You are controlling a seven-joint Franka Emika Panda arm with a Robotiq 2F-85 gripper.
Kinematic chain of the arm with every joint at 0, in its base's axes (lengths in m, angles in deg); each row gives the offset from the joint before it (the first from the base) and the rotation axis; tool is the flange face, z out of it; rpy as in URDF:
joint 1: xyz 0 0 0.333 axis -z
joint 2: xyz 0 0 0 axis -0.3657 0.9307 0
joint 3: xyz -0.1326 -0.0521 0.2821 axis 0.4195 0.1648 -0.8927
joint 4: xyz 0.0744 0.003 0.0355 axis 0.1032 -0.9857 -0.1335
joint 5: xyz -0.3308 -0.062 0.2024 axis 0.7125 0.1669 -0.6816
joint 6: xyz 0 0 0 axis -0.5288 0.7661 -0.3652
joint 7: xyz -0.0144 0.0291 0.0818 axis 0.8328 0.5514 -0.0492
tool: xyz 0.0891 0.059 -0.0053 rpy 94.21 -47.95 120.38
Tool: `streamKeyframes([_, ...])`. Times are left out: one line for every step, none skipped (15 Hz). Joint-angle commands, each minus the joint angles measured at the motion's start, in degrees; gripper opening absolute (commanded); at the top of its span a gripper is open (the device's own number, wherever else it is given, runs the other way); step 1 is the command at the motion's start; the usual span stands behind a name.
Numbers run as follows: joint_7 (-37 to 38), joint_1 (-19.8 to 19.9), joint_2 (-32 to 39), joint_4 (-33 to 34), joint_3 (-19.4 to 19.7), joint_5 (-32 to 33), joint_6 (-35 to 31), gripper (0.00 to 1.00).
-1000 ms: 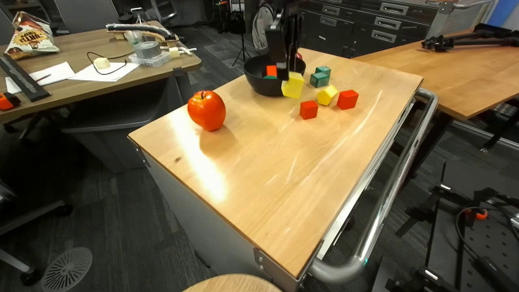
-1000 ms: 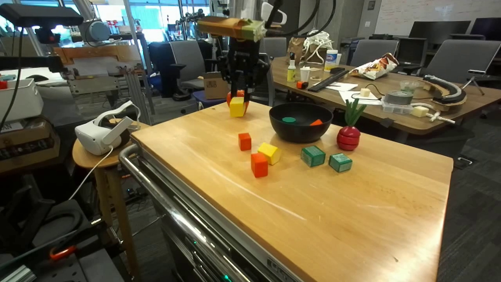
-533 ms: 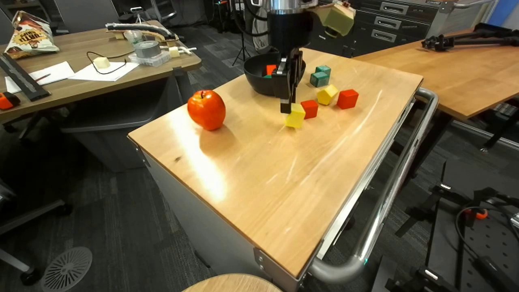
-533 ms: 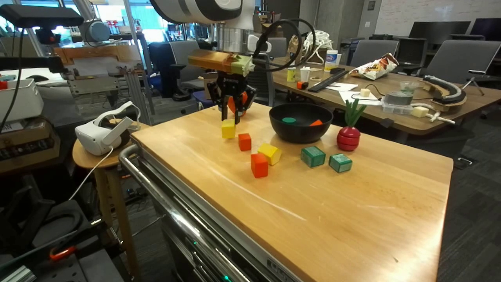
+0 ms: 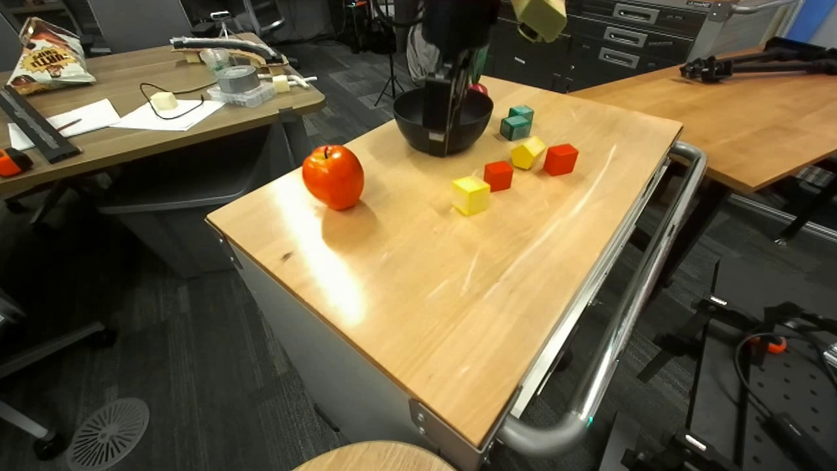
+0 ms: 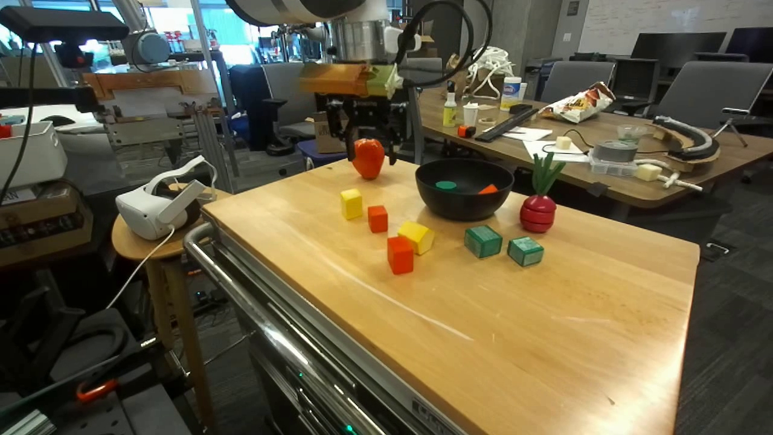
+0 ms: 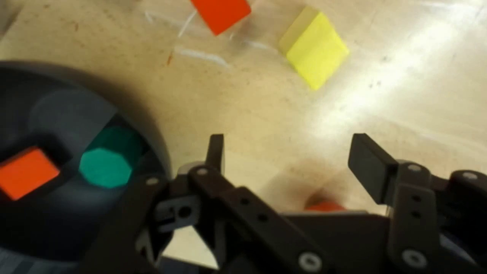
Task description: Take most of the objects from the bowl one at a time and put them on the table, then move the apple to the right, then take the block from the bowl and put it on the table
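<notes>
The gripper (image 7: 285, 163) is open and empty, raised above the table (image 5: 418, 288). In an exterior view the gripper (image 6: 371, 158) has the apple (image 6: 368, 169) behind its fingers. The apple (image 5: 333, 176) stands near the table's far-left edge; only a sliver shows in the wrist view (image 7: 325, 206). The black bowl (image 6: 462, 205) holds a green block (image 7: 108, 165) and a red block (image 7: 28, 173). A yellow block (image 5: 471, 195) sits on the table beside a red block (image 5: 498, 176). Another yellow block (image 6: 416, 237), a red block (image 6: 400, 255) and two green blocks (image 6: 483, 241) lie nearby.
A toy radish with green leaves (image 6: 537, 212) stands beside the bowl. A metal rail (image 5: 644, 294) runs along one table edge. A stool with a white headset (image 6: 151, 208) and a cluttered desk (image 6: 604, 172) stand next to the table.
The yellow block was carried from near the bowl and lowered to the table beside a red block. The gripper has let it go, opened, and risen back toward the bowl side.
</notes>
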Motion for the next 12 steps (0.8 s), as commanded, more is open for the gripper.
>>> streamKeyframes([-0.66,1.31,-4.66,-0.77,1.07,-0.36,-7.35,1.0])
streamKeyframes([0.75,1.68,-4.24,0.31,1.69,-0.75,-9.02,1.0])
streamKeyframes([2.25,2.19,-3.37,1.67,2.38,-1.5,-10.09,1.0])
streamKeyframes([3.69,2.64,-2.67,2.54,3.09,-1.56,-11.26,1.0])
streamKeyframes([5.43,3.16,-1.53,3.77,3.79,-1.68,-11.39,1.0])
streamKeyframes([6.92,3.62,-0.67,4.69,4.36,-1.89,-11.26,1.0])
streamKeyframes([8.43,3.99,0.4,5.75,4.87,-2.05,-10.77,1.0])
streamKeyframes([9.86,4.37,1.73,7.13,5.25,-2.57,-10.06,1.0])
streamKeyframes([10.62,4.76,2.97,8.57,5.41,-3.7,-8.79,1.0])
streamKeyframes([11.66,5.17,4.46,10.17,5.52,-5.16,-8.1,1.0])
streamKeyframes([12.74,5.5,5.76,11.51,5.63,-6.06,-7.66,1.0])
streamKeyframes([14.2,5.73,7.19,12.98,5.83,-6.55,-7.02,1.0])
